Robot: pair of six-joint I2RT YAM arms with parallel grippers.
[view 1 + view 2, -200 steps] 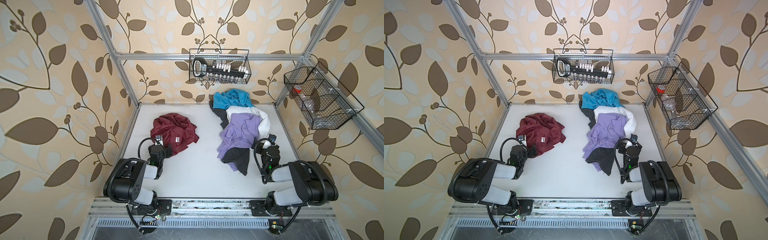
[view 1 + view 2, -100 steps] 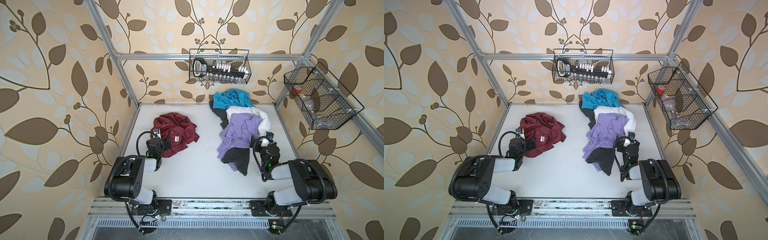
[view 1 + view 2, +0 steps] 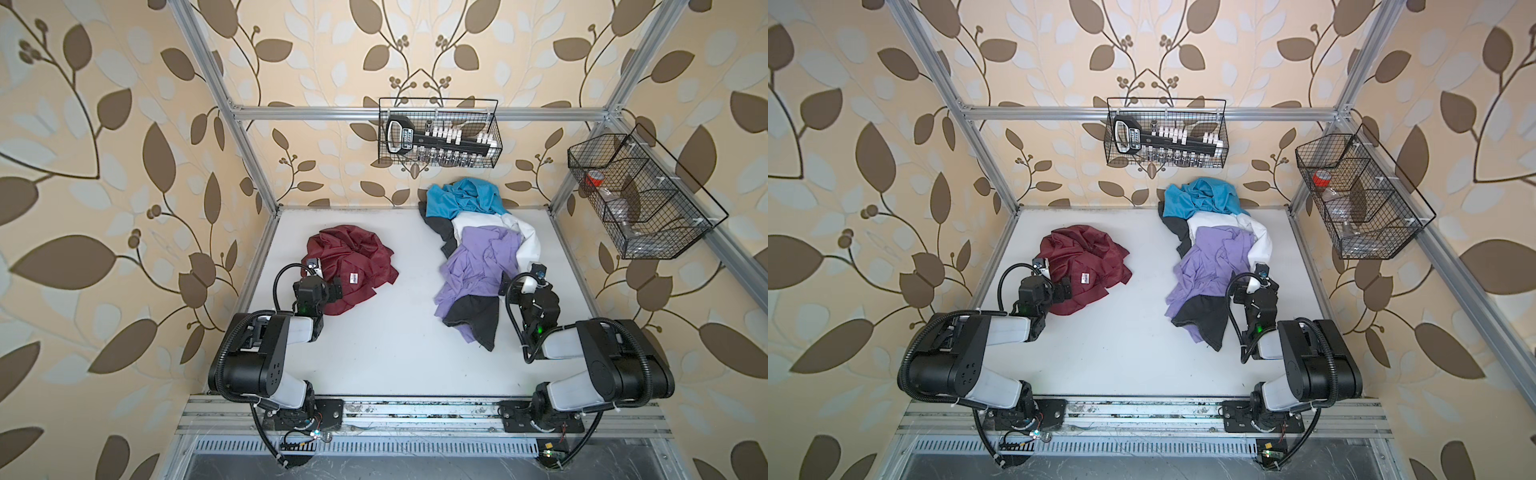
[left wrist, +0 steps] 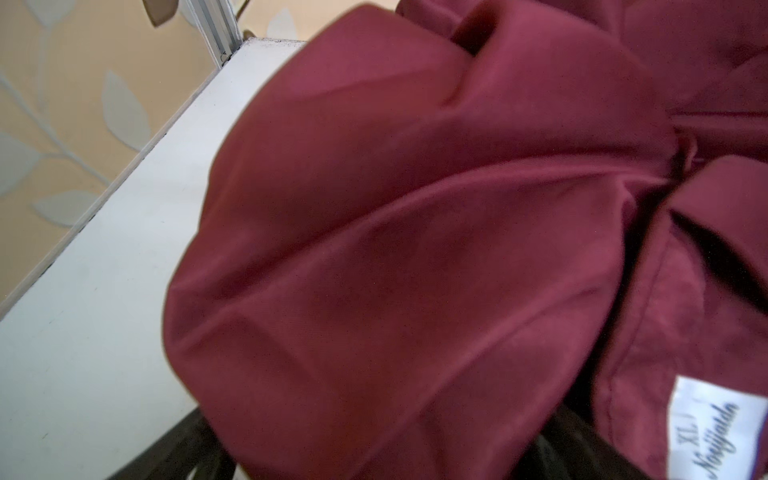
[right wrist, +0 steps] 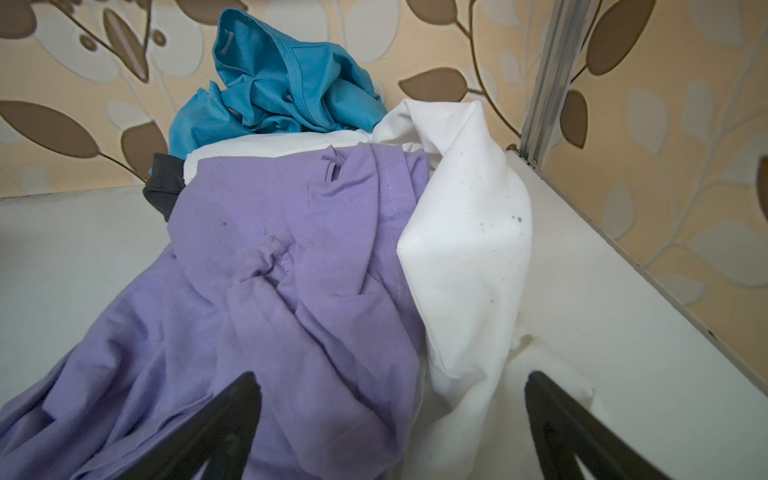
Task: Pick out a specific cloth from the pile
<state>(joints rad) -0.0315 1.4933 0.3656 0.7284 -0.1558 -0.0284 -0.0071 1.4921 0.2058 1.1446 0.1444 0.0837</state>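
The dark maroon, slightly shiny cloth [image 3: 353, 253] is lying crumpled by itself at the left-centre of both top views. It is sitting well apart from the heaped pile of turquoise, lavender, white and dark grey garments [image 3: 482, 245], which is sprawling down the right side of the flat white table [image 3: 395, 340]. The picking-out is therefore looking all but done, and the step in hand is, by my reading, the letting-go at the drop spot. The left gripper [image 3: 330, 291] is sitting at the cloth's lower edge, just beside the small white label [image 3: 354, 277]. Whether its jaws are pinching fabric or standing apart I cannot tell. The right gripper [image 5: 390, 376] is waiting at the pile's lower right edge, its black fingers [image 5: 245, 399] spread wide and gripping nothing. The next move is calling for the left jaws to get free of the slippery folds and lift away without dragging the cloth along. In the left wrist view blurred maroon is filling most of the frame, with white table and patterned wall showing at the left and dark fingertips along the bottom edge. The label is being cut off at the lower right corner, and the dark grey garment is lying mostly hidden under the lavender one.
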